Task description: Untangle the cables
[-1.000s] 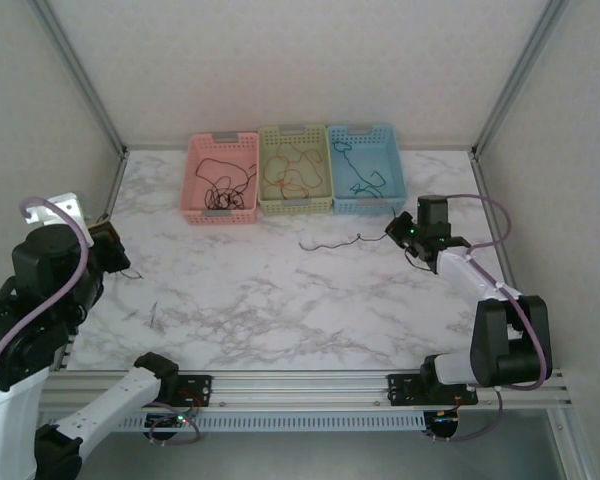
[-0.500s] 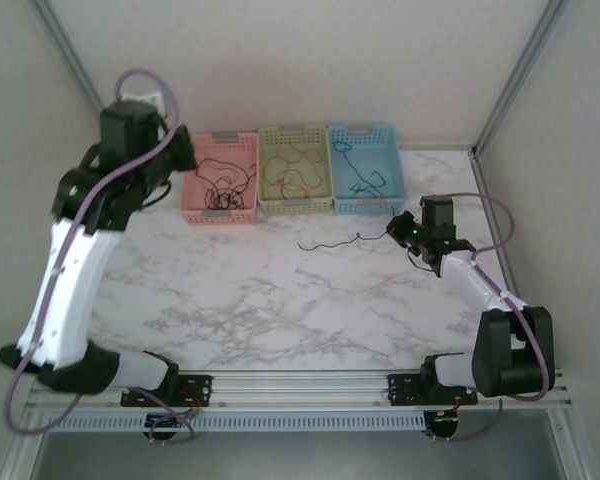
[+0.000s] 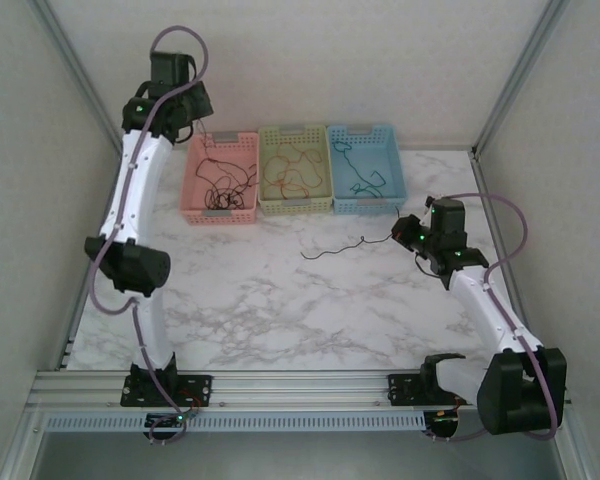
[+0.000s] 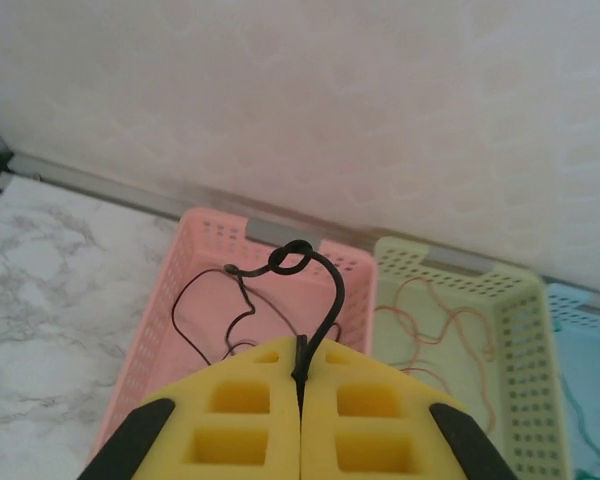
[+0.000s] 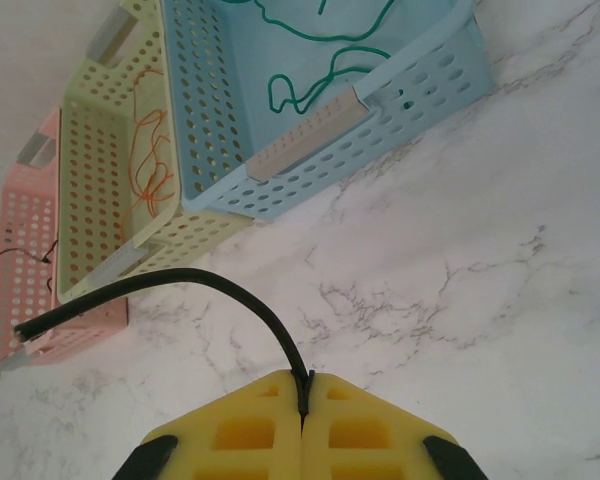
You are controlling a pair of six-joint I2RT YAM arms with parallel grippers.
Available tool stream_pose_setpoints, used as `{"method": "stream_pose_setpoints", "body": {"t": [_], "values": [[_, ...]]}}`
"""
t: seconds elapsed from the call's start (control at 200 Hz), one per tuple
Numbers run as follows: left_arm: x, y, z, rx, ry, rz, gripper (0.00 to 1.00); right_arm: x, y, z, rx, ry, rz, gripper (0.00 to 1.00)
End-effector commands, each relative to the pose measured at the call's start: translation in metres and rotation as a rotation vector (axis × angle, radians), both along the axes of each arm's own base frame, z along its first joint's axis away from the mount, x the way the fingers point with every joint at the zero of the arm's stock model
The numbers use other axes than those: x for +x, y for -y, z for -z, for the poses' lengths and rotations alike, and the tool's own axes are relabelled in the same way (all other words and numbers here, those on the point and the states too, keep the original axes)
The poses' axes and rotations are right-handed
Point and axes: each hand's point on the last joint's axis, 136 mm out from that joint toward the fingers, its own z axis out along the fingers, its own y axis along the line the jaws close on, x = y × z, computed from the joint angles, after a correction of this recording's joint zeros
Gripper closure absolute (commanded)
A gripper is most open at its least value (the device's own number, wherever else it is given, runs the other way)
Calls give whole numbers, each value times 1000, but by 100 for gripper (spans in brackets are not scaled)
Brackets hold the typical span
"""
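L pincer (image 4: 300, 360): black cable (image 4: 338, 295) end hidden

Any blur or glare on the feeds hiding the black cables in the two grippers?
Top external: even light, no glare, but the black cable from the right gripper is only a faint line. Left wrist: the left gripper and its knotted cable are sharp, the baskets behind softer. Right wrist: the black cable looks thick near the lens.

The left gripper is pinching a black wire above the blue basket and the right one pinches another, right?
No: the left gripper pinches its looped black wire above the pink basket, not the blue one, as the left wrist view shows. The right gripper does pinch the other black wire.
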Motion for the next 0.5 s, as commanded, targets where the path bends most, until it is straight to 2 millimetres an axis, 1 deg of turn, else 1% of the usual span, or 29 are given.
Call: {"method": "stream_pose_setpoints", "body": {"t": [0.0,0.075,0.17,0.22,0.25,0.29,0.315,0.375,0.42,0.45,0.496], "values": [[26,6,62,-24,-115,21,100,-12,1,4,-23,-19,-27,100],[35,9,106,-26,-206,33,100,-13,-1,1,-17,-16,-33,100],[37,17,156,-40,-319,57,100,-12,-4,-4,-3,-7,-49,100],[36,23,176,-57,-367,81,100,-11,-7,-8,6,4,-64,100],[35,23,187,-60,-394,77,100,-11,-9,-11,11,13,-75,100],[33,22,198,-62,-424,70,94,-11,-12,-15,16,23,-87,100],[31,23,202,-69,-439,74,89,-11,-13,-18,18,31,-95,100],[28,25,203,-86,-450,78,67,-10,-19,-27,21,55,-117,100],[25,26,194,-99,-437,81,54,-8,-22,-34,22,73,-127,100],[23,28,185,-113,-421,91,48,-7,-26,-38,24,83,-136,100],[19,32,166,-139,-383,108,40,-2,-34,-48,28,105,-150,100]]}}
